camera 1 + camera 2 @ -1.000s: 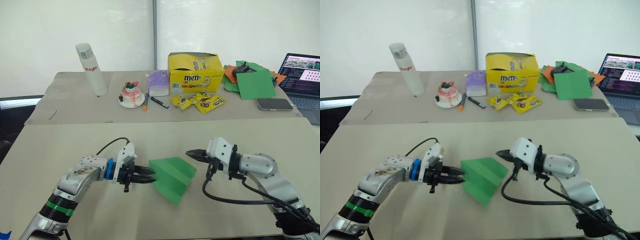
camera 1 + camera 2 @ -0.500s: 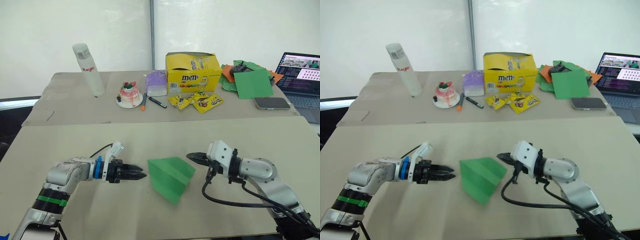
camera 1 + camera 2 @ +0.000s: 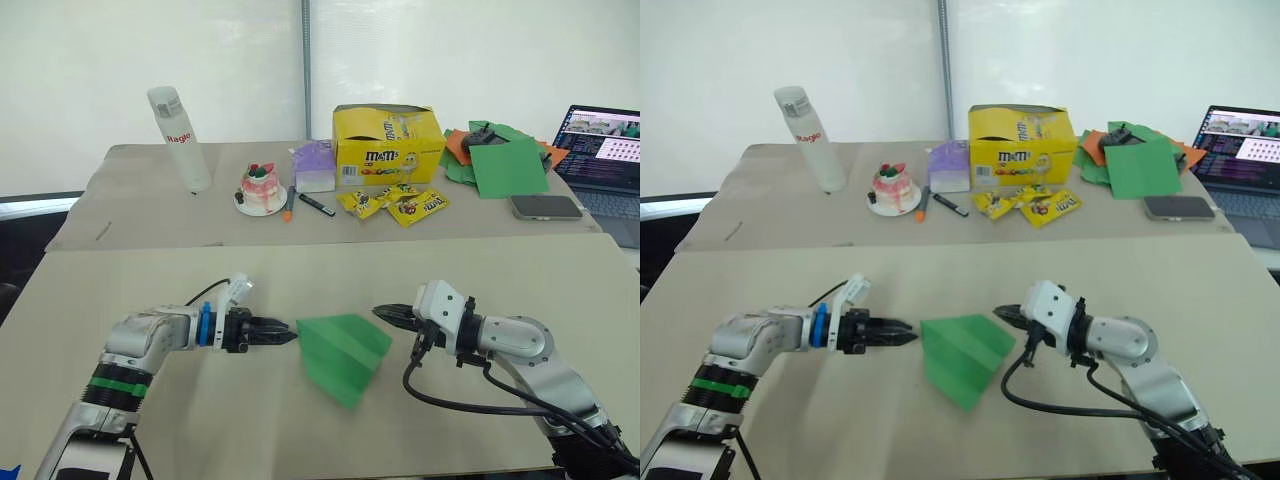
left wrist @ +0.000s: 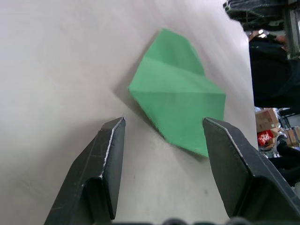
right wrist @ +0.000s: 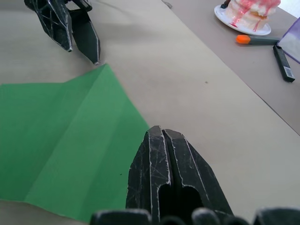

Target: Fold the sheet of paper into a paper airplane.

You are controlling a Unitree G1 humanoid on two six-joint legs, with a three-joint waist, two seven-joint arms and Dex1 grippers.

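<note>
The thin bright green sheet of paper [image 3: 345,350], already creased into a pointed layered wedge, lies flat on the near beige table [image 3: 150,280], midway between the two arms. The left gripper [image 3: 283,332] sits at the wedge's 9 o'clock, black fingers spread apart with nothing between them and tips just beside the paper's edge; this placement appears intended to take or pin that corner. The right gripper [image 3: 384,313] sits at the wedge's 2 o'clock, fingers pressed together on nothing, tips just off the paper's edge, likely positioned to press or steady a crease.

On the far table, the open yellow cardboard candy box [image 3: 390,143] stands at 12 o'clock; its contents cannot be determined. Yellow candy packets [image 3: 396,203] lie in front of it.
</note>
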